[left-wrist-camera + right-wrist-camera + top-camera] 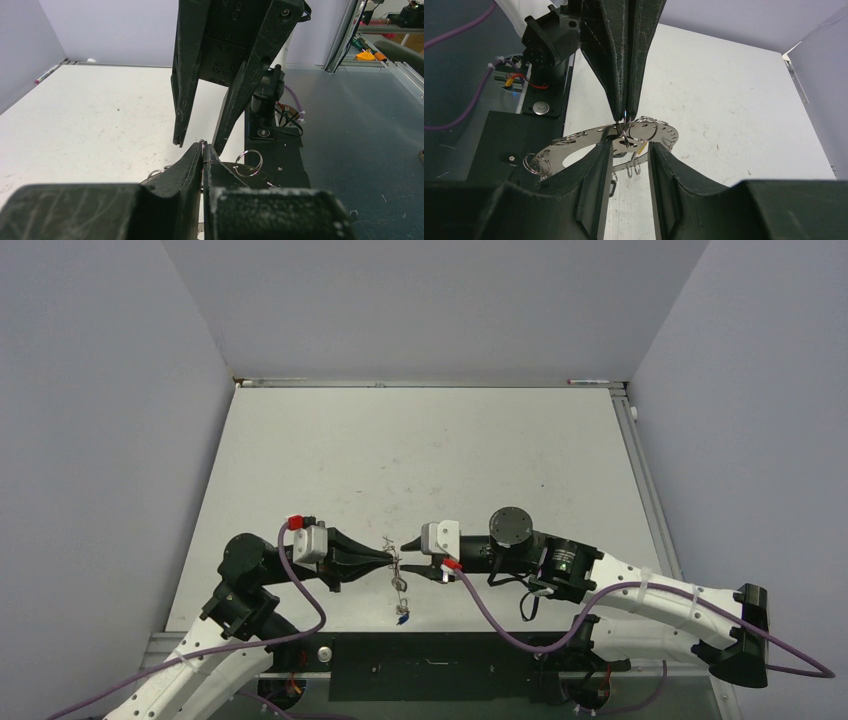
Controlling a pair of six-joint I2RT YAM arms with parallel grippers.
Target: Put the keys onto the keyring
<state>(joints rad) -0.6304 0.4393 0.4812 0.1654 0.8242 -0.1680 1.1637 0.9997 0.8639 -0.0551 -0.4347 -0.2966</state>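
- Got the keyring (574, 145) hanging upright and, by the look of it, held up off the table (420, 460), pinched at its rim by the left gripper (624, 117), fingers squeezed tight together.
- Coming at the keyring's flat face from the opposite side with the right gripper (630, 147): jaws apart, rim sitting right in the gap, nothing clamped as far as can tell.
- So, nose to nose over the same bit of rim, with the keyring's flat face upright and its rim dead ahead of the right tips. Clearly the free arm for the next move, that one.
- Spotted a yellow-tagged key (642, 148) at the keyring's rim, just between the right tips. Can't tell if it's on a loop yet.
- Also a blue-tagged key (401, 617) dangling below the keyring, toward the arm bases.
- In the way: left fingertips (616, 107) crowding that spot, plus small loops (536, 164) all round the keyring's rim. Tight quarters, probably easy to snag.
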